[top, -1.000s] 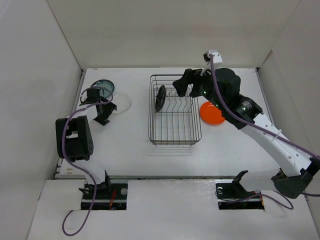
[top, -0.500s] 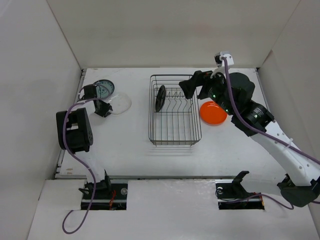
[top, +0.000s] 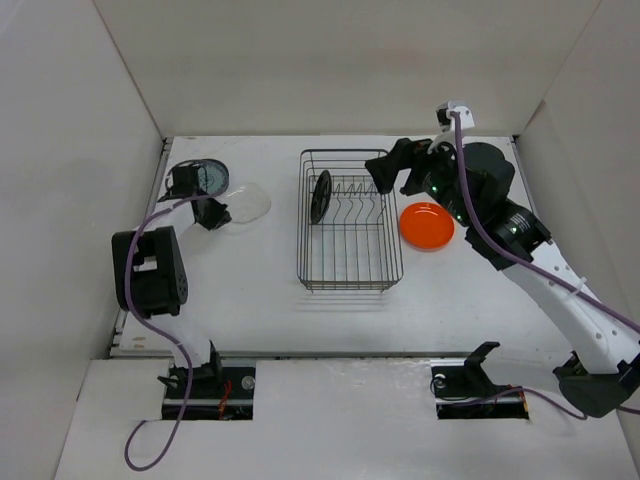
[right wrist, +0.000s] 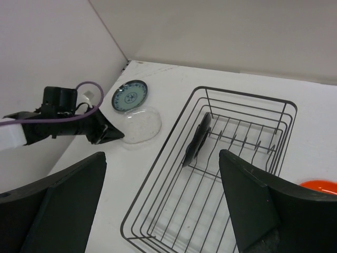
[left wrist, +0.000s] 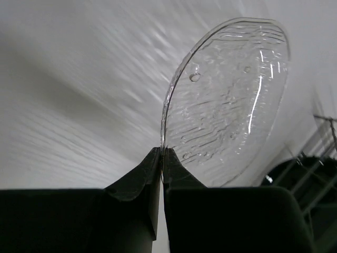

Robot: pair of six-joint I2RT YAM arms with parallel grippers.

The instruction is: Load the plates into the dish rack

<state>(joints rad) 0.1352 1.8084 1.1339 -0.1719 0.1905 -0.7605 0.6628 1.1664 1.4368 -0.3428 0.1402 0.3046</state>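
"As far as I can see, my left gripper (left wrist: 161, 157) is pinching the rim of the clear rippled glass plate (left wrist: 231, 100), which is tilted at the far left near the teal patterned plate (top: 206, 178)."

"And the right gripper (top: 388, 170)?"

"Fingers spread, empty, by the far right corner of the dark wire dish rack (top: 352, 283). A round black plate (top: 320, 196) stands on edge at its far left. The bright orange round plate (top: 425, 225) lies just right of the rack."

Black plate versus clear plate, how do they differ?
The black plate is opaque; the clear plate is see-through. The black plate stands on edge in the dish rack; the clear plate is outside it, pinched at its rim by the left gripper. Both are round.
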